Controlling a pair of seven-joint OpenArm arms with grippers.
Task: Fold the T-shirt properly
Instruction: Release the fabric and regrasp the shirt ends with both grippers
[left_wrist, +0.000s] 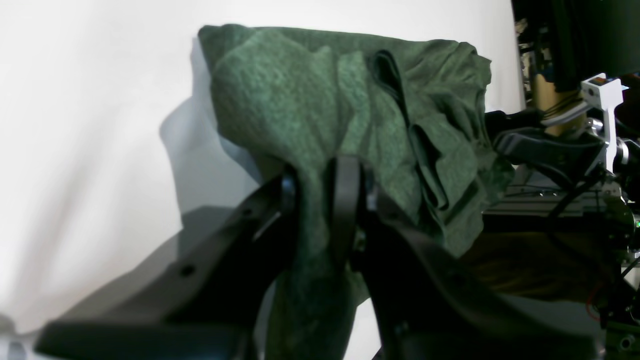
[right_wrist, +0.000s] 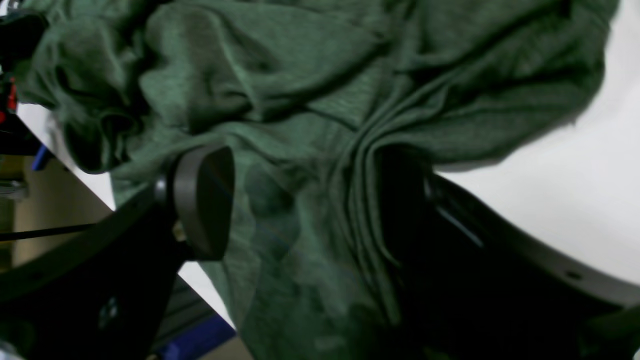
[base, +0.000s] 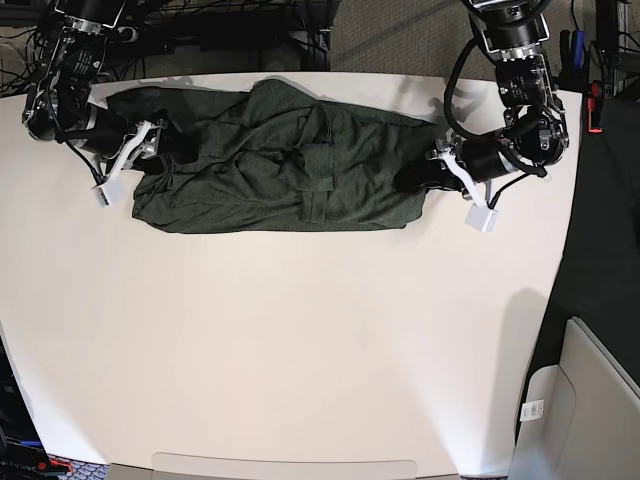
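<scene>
The dark olive-green T-shirt (base: 270, 170) lies crumpled in a long band across the far part of the white table (base: 300, 350). At the shirt's right end in the base view, my left gripper (base: 418, 177) is shut on the edge. The left wrist view shows its black fingers (left_wrist: 345, 200) pinching a fold of T-shirt (left_wrist: 300, 100) fabric. At the shirt's other end sits my right gripper (base: 158, 150). In the right wrist view the right gripper (right_wrist: 305, 200) stands wide open. Wrinkled T-shirt (right_wrist: 320, 75) cloth lies between its pads (right_wrist: 202, 200) without being squeezed.
The table's far edge runs just behind the shirt, with cables and dark framing beyond it. A grey bin (base: 590, 400) stands off the table at the lower right. The other arm's white bracket and wiring (left_wrist: 600, 100) show at the right of the left wrist view.
</scene>
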